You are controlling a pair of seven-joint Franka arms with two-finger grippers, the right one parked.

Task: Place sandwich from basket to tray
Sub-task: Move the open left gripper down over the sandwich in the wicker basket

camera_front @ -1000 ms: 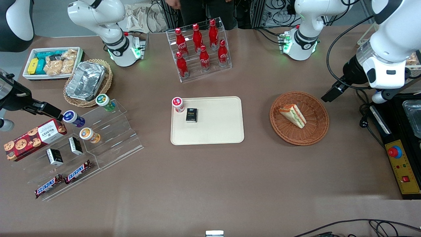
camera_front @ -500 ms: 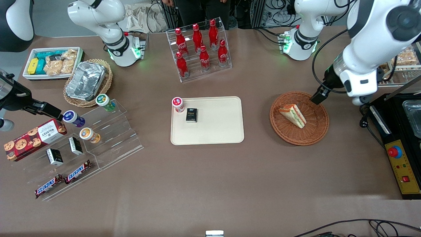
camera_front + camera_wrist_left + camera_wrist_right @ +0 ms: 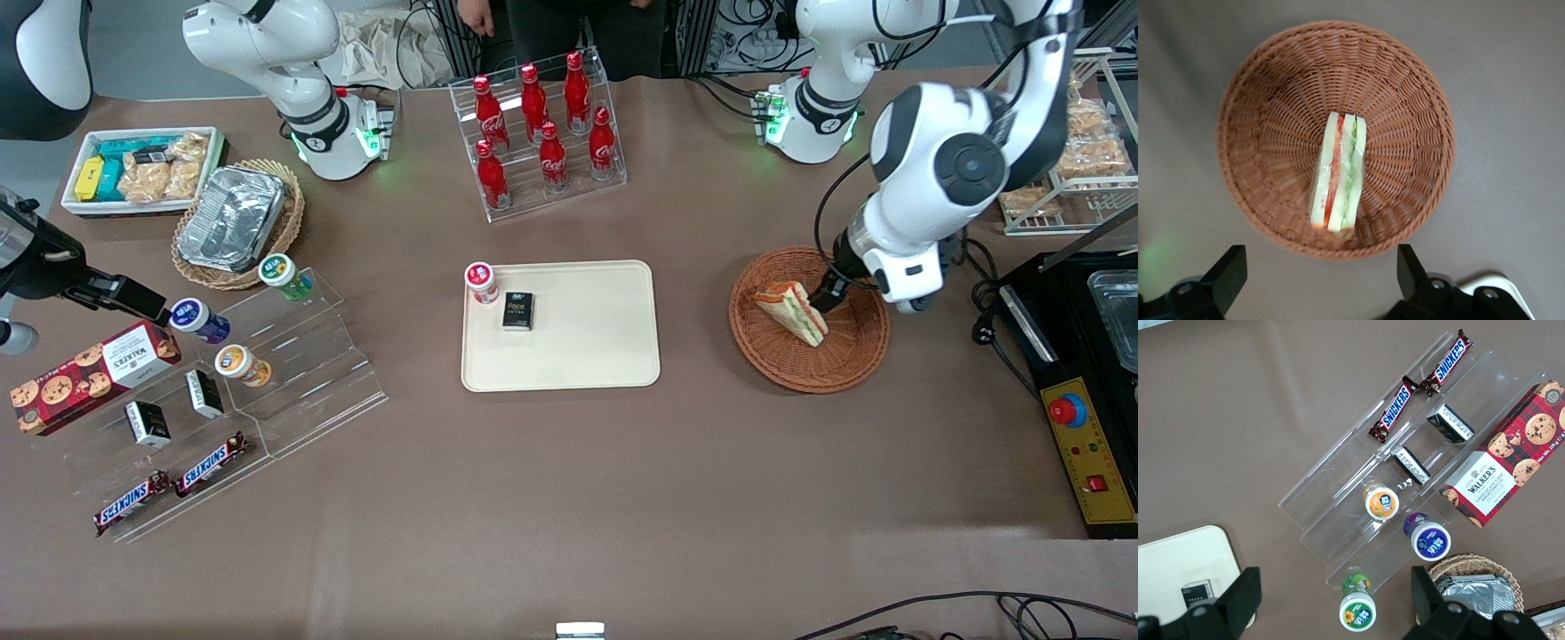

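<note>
Now you're bringing the gripper (image 3: 1318,277) in over the basket (image 3: 849,364); a second ago it was hanging off by the rim. Jaws are standing wide open, holding nothing. The sandwich (image 3: 791,312) is lying untouched in the basket, so the grasp is coming. On the tray (image 3: 591,351) a small jar (image 3: 481,282) and black box (image 3: 517,311) are crowding one corner

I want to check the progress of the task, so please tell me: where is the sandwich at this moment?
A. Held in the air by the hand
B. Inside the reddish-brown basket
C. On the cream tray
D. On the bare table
B: the sandwich lies inside the basket, and the open hand is above it with nothing between its fingers; the tray has no sandwich on it.
</note>
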